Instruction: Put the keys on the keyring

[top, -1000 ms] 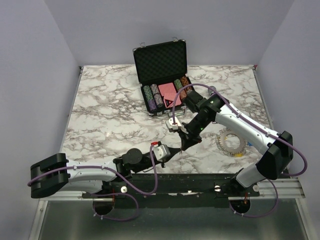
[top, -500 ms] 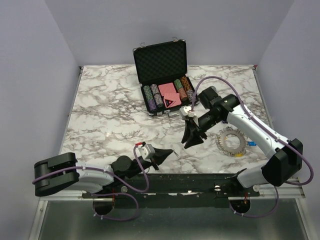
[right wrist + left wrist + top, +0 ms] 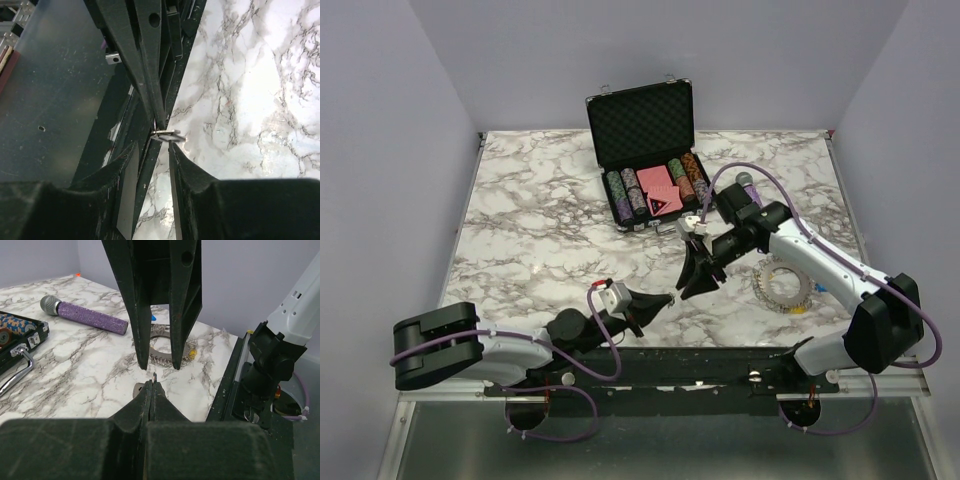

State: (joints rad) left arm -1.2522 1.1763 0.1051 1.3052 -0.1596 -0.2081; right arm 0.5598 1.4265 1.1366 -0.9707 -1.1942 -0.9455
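Observation:
My left gripper (image 3: 663, 298) is shut on a small silver key (image 3: 168, 134) with a thin wire loop (image 3: 154, 375) showing at its tips (image 3: 151, 386). Its head colour is hidden. My right gripper (image 3: 695, 287) is open and empty, pointing down at the left gripper's tip, with its jaws either side of the key (image 3: 153, 145). The keyring (image 3: 782, 283), a toothed silver ring, lies flat on the table to the right, behind the right fingers (image 3: 184, 305) in the left wrist view (image 3: 159, 346). A blue key (image 3: 153, 318) and a yellow key (image 3: 192, 354) lie at its rim.
An open black chip case (image 3: 642, 122) with chips and a red card stands at the back centre. A purple microphone (image 3: 89, 316) lies behind the right arm. The marble table's near edge and the black base rail (image 3: 720, 365) are just below both grippers.
The left arm barely shifted, and its gripper now points up-right at the right gripper. The right gripper barely shifted and is still over the left tip, but has opened partway.

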